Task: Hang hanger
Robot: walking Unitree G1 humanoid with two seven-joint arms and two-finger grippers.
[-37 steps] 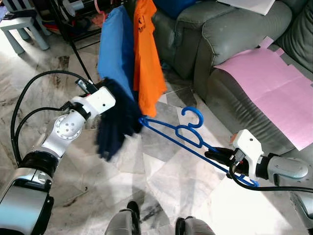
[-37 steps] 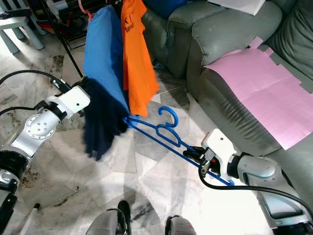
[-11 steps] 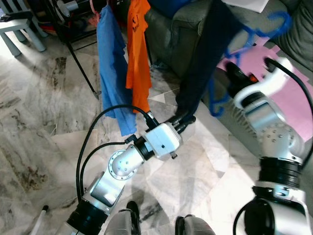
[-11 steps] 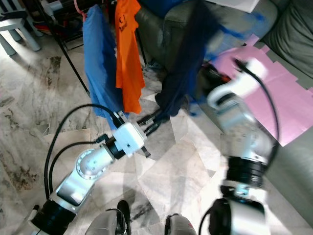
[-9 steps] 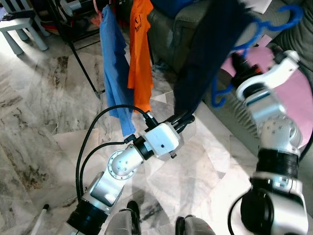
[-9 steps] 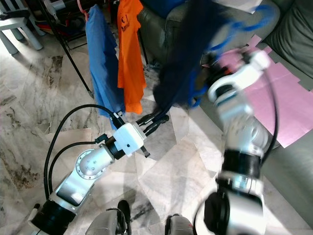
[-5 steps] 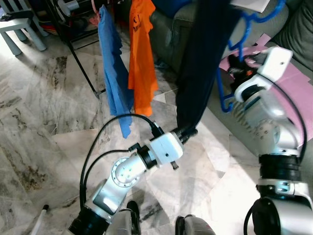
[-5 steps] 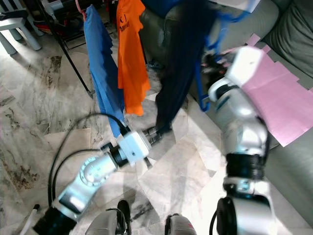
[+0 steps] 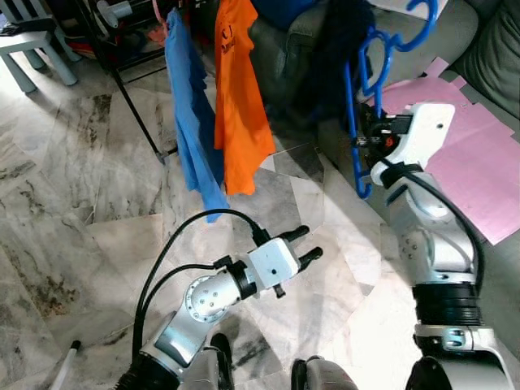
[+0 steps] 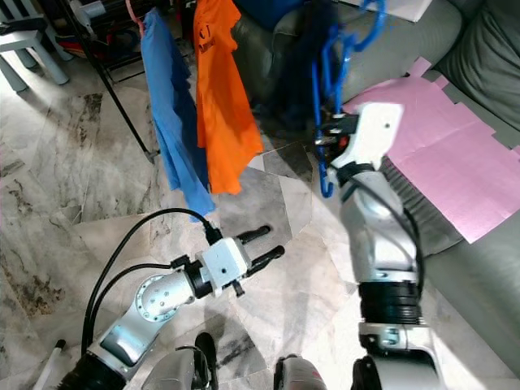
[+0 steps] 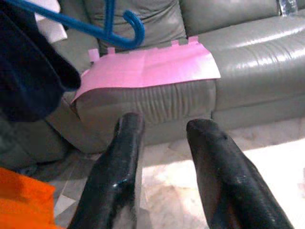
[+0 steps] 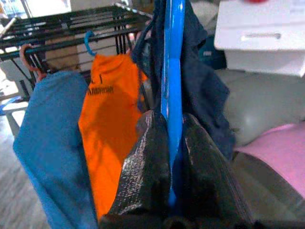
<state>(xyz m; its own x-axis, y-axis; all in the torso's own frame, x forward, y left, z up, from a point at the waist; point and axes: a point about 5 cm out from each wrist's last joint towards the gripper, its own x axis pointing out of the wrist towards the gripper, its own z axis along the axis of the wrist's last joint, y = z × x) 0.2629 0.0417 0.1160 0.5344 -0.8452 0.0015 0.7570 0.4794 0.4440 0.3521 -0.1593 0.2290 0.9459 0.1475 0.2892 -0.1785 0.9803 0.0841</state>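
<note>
My right gripper (image 9: 363, 140) is raised in front of the sofa and shut on a blue hanger (image 9: 366, 77) that stands almost upright; its bar runs between the fingers (image 12: 150, 157). A dark navy garment (image 9: 337, 57) hangs on that hanger (image 12: 172, 71), blurred, beside the orange shirt (image 9: 240, 97). The black clothes rack (image 12: 71, 40) holds the orange shirt (image 12: 112, 119) and a blue shirt (image 9: 191, 114). My left gripper (image 9: 302, 244) is low over the marble floor, open and holding nothing, its fingers (image 11: 119, 171) pointing toward the sofa.
A grey leather sofa (image 9: 406, 49) with a pink sheet (image 9: 479, 154) on its seat stands at the right. A small grey stool (image 9: 32, 45) is at the far left. Black cables loop from my left arm over the marble floor (image 9: 73, 203).
My left gripper let go of the navy garment's hem and dropped lower, open. My right gripper swung the blue hanger with the garment upright and up toward the rack.
</note>
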